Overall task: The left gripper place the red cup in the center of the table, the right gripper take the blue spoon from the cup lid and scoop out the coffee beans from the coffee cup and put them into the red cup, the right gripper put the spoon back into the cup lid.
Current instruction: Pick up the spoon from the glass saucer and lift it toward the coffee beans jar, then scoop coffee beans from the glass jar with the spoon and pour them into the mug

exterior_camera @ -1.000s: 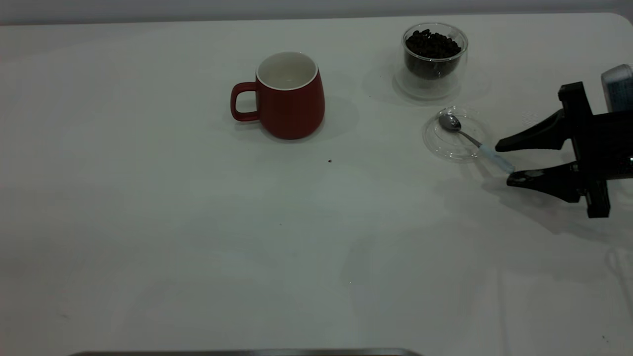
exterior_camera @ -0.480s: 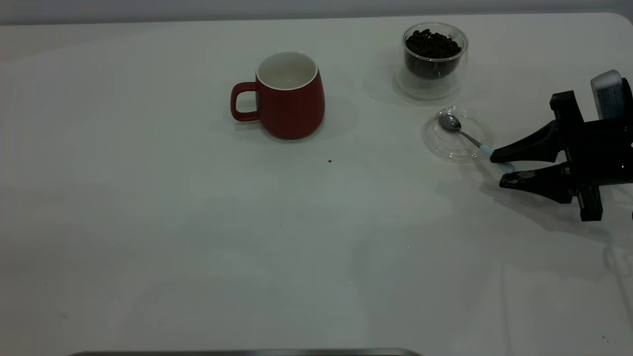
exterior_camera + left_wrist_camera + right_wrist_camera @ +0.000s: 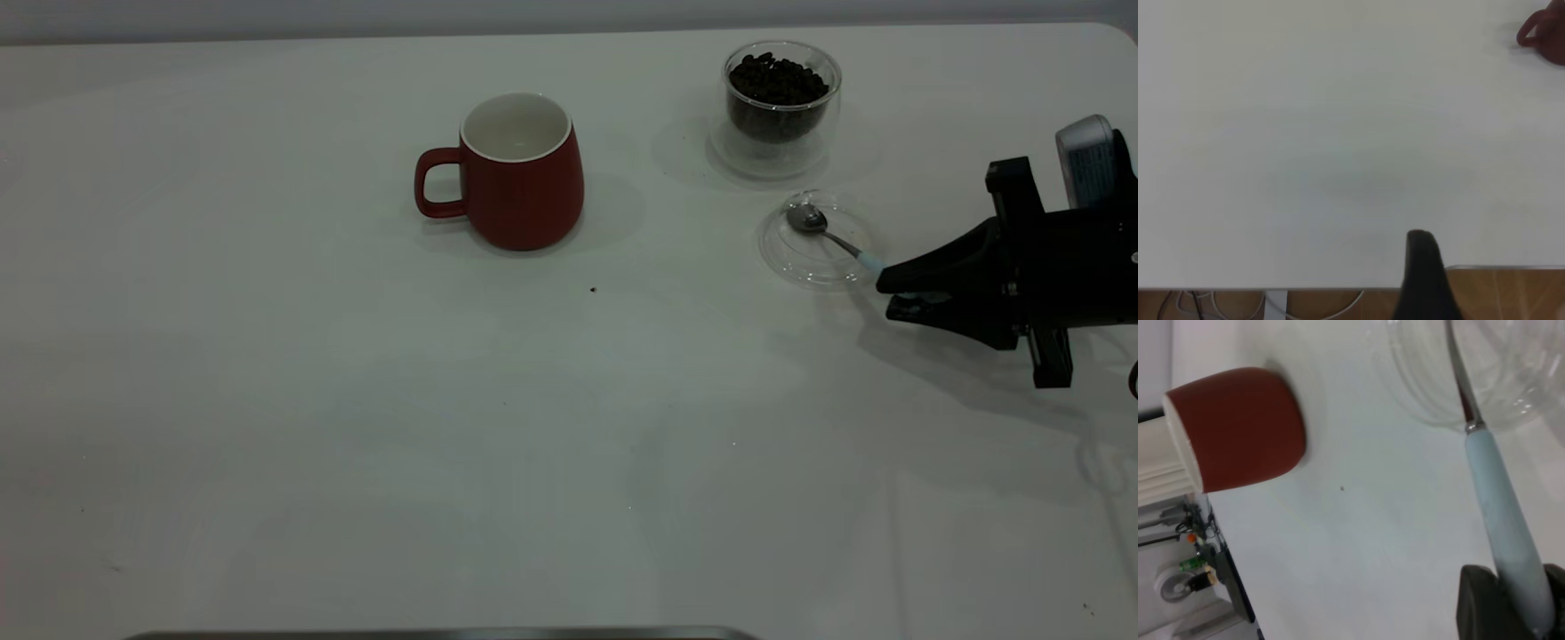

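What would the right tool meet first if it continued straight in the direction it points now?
The right tool, shut on the blue spoon handle, points left along the table. Straight on, it would probably meet the near edge of the cup lid first. Height is unclear, so it might pass over it.

Right end effector: matte black, two long wedge fingers tapering to narrow tips, black crossbar behind, pale grey-white module on top.
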Action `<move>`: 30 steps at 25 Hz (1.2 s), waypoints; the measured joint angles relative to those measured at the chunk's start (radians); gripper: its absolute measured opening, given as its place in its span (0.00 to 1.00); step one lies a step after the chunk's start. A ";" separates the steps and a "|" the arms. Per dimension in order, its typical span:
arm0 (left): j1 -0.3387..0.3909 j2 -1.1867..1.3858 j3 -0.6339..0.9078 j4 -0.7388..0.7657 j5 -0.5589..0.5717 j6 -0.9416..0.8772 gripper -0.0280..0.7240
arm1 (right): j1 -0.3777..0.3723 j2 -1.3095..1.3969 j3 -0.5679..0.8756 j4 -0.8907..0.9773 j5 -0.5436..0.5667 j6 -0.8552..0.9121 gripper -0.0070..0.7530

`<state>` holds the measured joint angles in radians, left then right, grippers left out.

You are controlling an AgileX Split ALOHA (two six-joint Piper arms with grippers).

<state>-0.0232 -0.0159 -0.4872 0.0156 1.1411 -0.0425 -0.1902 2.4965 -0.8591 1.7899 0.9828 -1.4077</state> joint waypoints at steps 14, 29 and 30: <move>0.000 0.000 0.000 0.000 0.000 0.000 0.82 | -0.012 -0.005 0.018 -0.035 0.058 -0.021 0.16; 0.000 0.000 0.000 0.000 0.000 0.000 0.82 | -0.049 -0.214 0.206 -0.044 0.139 -0.072 0.16; 0.000 0.000 0.000 0.000 0.000 0.000 0.82 | -0.049 -0.233 0.207 -0.040 0.142 -0.072 0.16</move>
<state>-0.0232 -0.0159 -0.4872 0.0156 1.1411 -0.0425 -0.2391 2.2639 -0.6524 1.7502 1.1249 -1.4797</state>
